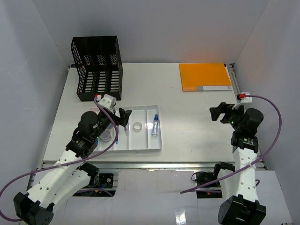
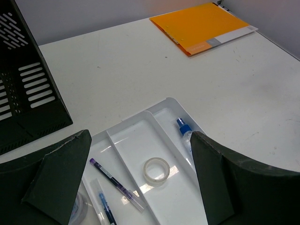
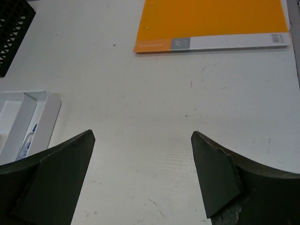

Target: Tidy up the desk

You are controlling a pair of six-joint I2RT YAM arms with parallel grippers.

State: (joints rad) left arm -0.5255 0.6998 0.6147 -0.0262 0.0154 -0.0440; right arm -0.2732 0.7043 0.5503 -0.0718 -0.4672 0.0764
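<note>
Desk [image 1: 187, 126] fills frame centre, rigid, fixed, nothing to grasp; loose orange folder [image 1: 205, 76] upper right looks thin, light, slippery, best pinched at edge; left gripper [image 1: 124, 117] over tray [image 1: 138, 140], right gripper [image 1: 218, 113] right of centre, both spread, empty.

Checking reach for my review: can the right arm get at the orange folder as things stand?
Probably yes: the right gripper is open, and only bare desk lies between it and the orange folder.

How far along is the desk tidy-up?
Done: tape, bottle and pens sit in the tray. In hand: nothing; left gripper and right gripper are both open and empty. Left: the folder lies loose on the desk, likely bound for the rack.
</note>
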